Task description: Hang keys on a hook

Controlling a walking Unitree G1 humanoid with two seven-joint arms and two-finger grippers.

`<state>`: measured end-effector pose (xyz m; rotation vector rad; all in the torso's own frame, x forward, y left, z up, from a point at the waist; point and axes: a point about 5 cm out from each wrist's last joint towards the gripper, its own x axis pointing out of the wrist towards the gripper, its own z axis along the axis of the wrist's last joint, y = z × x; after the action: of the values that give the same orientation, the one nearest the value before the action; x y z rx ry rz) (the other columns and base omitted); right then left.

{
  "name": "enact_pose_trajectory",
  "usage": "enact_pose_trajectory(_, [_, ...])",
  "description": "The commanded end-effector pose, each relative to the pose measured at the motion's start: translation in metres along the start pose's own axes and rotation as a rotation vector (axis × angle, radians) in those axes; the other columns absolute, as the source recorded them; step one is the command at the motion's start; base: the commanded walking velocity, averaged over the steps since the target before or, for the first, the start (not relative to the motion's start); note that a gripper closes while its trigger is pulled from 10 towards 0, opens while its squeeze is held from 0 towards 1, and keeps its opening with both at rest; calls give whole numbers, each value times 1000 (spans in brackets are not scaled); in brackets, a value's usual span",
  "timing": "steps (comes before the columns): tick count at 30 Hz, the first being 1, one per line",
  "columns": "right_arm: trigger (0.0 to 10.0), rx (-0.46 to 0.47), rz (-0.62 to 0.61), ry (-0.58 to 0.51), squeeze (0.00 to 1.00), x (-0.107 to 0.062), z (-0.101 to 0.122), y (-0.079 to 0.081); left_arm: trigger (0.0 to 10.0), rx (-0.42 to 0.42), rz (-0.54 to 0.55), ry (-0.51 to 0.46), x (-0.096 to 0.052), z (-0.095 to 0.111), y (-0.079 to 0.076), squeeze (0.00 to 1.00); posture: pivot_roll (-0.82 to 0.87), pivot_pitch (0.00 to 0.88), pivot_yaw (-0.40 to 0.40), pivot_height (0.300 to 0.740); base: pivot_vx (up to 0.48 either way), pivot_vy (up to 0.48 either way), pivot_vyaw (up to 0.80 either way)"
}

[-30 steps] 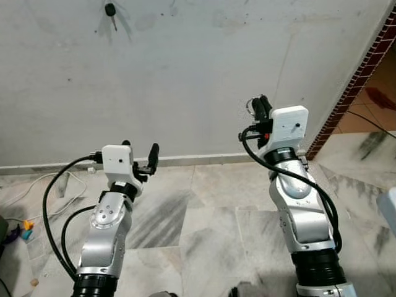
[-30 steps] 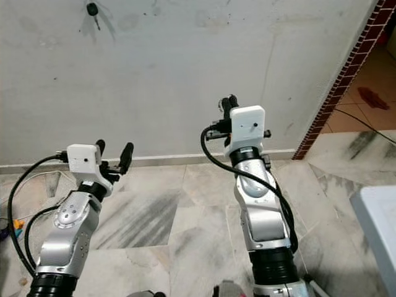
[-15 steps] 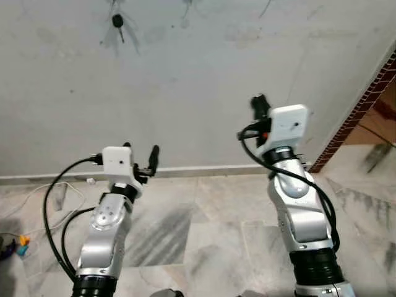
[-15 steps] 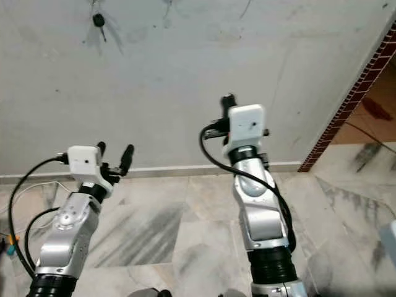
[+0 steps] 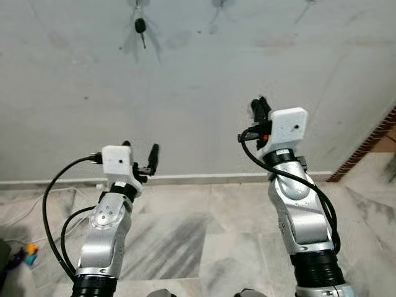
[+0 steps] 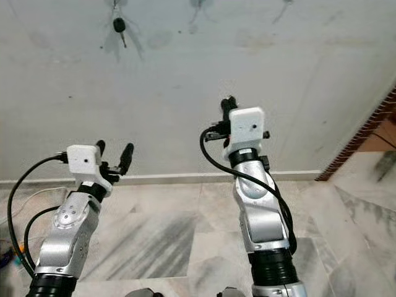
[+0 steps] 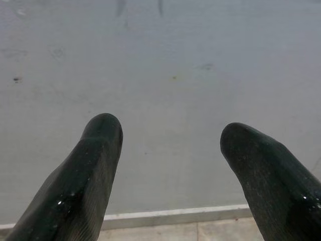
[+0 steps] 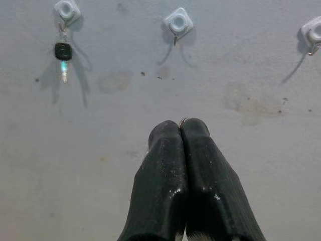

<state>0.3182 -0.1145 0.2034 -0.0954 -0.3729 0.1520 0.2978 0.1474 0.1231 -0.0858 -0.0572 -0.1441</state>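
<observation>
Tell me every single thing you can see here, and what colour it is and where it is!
White square plastic wall hooks: three, white, in a row high on the wall.
Black-headed key: one, black with a silvery blade, hanging from the hook on the robot's left.
Grey plaster wall: one, pale grey with stains, straight ahead.
Marble tile floor: white with grey veins, below the wall.
Red brick edging: reddish brown, at the far right.
White cable: one, on the floor at the left.
Left gripper: black fingers apart, raised low before the wall.
Right gripper: black fingers pressed together, pointing below the middle hook.
</observation>
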Motion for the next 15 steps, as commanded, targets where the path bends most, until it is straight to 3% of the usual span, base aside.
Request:
enact_pose_trajectory(1, [10000, -7, -22, 2, 0, -1, -1, -7, 10000, 0, -26, -2, -1, -1, -6, 0, 4, 157, 43, 740, 0, 0, 0])
enact_pose_trajectory(8, [10000, -22, -23, -3, 0, 0, 1, -8, 10000, -7, -45, -10, -2, 1, -6, 0, 3, 156, 43, 740, 0, 0, 0])
enact_pose_trajectory(15, [10000, -26, -23, -6, 0, 0, 1, -8, 10000, -6, -45, -7, -2, 0, -4, 0, -1, 155, 42, 740, 312, 0, 0])
